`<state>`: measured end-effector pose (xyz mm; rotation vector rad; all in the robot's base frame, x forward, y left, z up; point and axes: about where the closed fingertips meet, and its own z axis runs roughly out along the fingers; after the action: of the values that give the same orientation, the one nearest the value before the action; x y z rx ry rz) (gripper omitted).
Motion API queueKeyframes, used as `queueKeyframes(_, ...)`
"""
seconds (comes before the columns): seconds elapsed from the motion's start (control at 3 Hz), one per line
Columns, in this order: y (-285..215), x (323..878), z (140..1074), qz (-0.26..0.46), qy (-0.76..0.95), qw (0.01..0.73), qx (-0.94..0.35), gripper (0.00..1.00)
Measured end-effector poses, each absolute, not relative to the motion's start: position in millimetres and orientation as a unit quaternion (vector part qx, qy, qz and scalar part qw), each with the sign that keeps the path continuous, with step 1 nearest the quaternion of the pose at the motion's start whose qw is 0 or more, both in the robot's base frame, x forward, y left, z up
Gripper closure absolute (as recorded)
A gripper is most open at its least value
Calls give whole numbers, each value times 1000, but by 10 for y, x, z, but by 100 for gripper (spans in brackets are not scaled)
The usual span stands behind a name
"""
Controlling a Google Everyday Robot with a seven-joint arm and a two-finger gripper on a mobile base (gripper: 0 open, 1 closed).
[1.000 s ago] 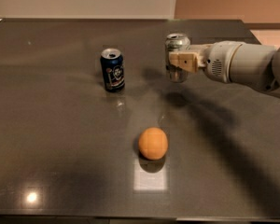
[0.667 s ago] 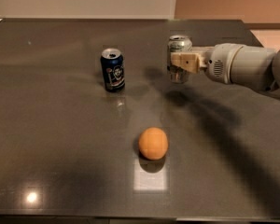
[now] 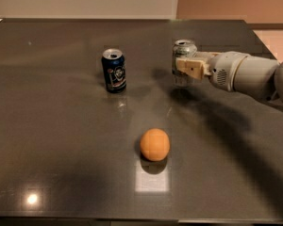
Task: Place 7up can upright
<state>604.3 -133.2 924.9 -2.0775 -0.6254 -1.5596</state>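
The gripper point(image 3: 183, 65) has its beige fingers point(image 3: 192, 67) closed on the upright silver-white aluminium 7up can point(image 3: 184, 48) over the dark desk point(image 3: 61, 126). They hide its label, and I cannot tell whether its base touches the desk.

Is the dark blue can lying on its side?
No, the dark blue can stands upright on the table, apart from the 7up can held by the gripper toward the table's back right.

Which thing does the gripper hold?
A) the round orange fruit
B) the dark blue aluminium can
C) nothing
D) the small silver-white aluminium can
D: the gripper, right of the dark blue aluminium can, is closed on the upright small silver-white aluminium can; the round orange fruit lies free.
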Motion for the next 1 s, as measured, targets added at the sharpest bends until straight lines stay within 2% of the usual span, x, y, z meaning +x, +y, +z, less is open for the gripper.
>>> queueKeyframes(1.0,-1492,6139,9133,-603,-227,224,-731,100)
